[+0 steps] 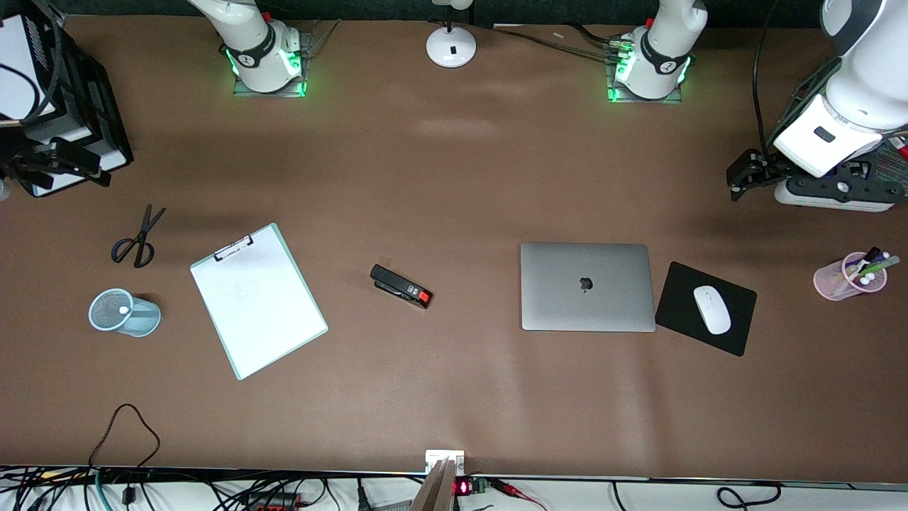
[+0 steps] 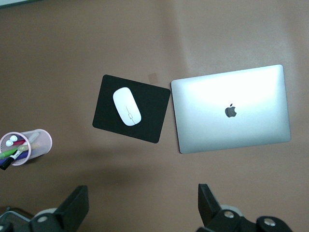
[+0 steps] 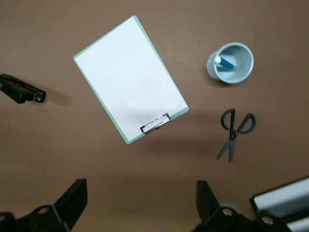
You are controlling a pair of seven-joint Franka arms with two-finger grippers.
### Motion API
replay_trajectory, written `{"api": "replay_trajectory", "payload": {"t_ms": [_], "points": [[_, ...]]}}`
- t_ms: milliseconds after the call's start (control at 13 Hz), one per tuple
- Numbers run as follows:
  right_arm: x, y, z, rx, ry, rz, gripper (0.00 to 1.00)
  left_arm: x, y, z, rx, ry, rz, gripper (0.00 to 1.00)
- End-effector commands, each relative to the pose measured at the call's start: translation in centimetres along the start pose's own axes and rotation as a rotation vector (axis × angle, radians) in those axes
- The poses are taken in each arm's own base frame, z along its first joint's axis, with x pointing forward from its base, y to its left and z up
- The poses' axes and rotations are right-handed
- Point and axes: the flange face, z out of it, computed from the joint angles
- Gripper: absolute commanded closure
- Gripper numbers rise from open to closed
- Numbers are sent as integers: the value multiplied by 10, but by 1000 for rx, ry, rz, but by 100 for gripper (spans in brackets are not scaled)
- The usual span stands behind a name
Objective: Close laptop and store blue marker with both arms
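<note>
The silver-grey laptop (image 1: 587, 286) lies closed on the table, apple logo up; it also shows in the left wrist view (image 2: 231, 108). The blue marker (image 3: 224, 62) stands in a light-blue mesh cup (image 1: 145, 317) toward the right arm's end; only its white end (image 1: 125, 309) shows in the front view. My left gripper (image 2: 143, 208) is open and empty, held high at the left arm's end of the table (image 1: 743, 176). My right gripper (image 3: 142, 205) is open and empty, held high at the right arm's end (image 1: 64, 162).
A white mouse (image 1: 711, 309) sits on a black pad (image 1: 681, 291) beside the laptop. A pink cup of pens (image 1: 850, 275), a black stapler (image 1: 401, 286), a white clipboard (image 1: 257, 298) and scissors (image 1: 138, 238) lie about. A white lamp base (image 1: 451, 46) stands between the arm bases.
</note>
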Motion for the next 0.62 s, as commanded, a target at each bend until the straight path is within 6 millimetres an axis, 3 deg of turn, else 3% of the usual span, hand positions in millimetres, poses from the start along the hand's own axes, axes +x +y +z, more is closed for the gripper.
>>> {"api": "replay_trajectory", "payload": {"t_ms": [0,538], "points": [[-18,-37,-5,-55,-8,89,0,-3,0,-3,-15,15,15,0],[-35,-46,-17,-43,25,30,0,-1,1,-4,-16,15,18,0]]}}
